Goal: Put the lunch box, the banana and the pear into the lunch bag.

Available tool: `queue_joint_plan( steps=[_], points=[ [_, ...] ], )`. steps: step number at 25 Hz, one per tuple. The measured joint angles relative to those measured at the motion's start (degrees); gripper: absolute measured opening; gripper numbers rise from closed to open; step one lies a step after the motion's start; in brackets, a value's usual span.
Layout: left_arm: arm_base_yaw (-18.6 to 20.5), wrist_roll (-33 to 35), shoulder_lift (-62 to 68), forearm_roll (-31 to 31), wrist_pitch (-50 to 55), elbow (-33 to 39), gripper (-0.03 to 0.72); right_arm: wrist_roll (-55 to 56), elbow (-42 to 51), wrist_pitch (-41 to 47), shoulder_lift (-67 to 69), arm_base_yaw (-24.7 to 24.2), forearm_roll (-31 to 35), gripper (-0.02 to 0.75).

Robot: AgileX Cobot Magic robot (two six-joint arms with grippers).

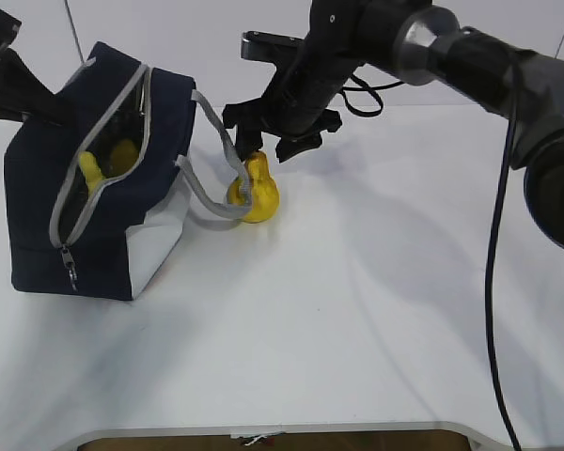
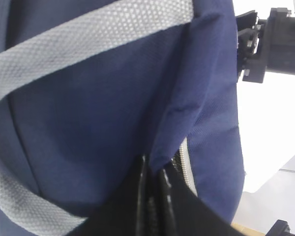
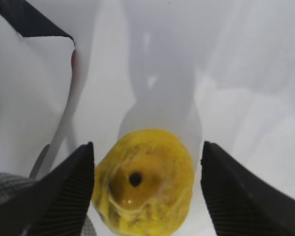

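The navy lunch bag (image 1: 38, 207) stands at the left with its zipper open. The yellow banana (image 1: 108, 164) shows inside the opening. The lunch box is not visible. The yellow pear (image 1: 256, 195) stands upright on the white table just right of the bag, with a grey handle (image 1: 216, 202) looped against it. My right gripper (image 1: 266, 148) hangs open right above the pear. In the right wrist view the pear (image 3: 145, 182) sits between the open gripper's (image 3: 147, 147) two fingers, neither clearly touching. My left gripper (image 2: 155, 172) is shut on the bag's navy fabric (image 2: 88, 113) at its far top edge.
The white table (image 1: 357, 310) extends to the right and front of the pear. Its front edge (image 1: 263, 430) runs along the bottom of the exterior view. The right arm (image 1: 470, 56) reaches in from the upper right, with a black cable (image 1: 493, 282) hanging down.
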Motion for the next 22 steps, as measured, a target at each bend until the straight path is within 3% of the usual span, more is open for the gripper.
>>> queue_joint_plan(
  steps=[6, 16, 22],
  points=[
    [0.0, 0.0, 0.0, 0.1, 0.0, 0.0, 0.003, 0.0, 0.0, 1.0, 0.1, 0.0, 0.7, 0.530],
    [0.0, 0.0, 0.0, 0.2, 0.0, 0.0, 0.003, -0.1, 0.0, 2.3, 1.1, 0.0, 1.7, 0.439],
    [0.0, 0.0, 0.0, 0.2, 0.0, 0.0, 0.003, -0.3, -0.1, 2.3, 1.1, 0.0, 1.9, 0.293]
  ],
)
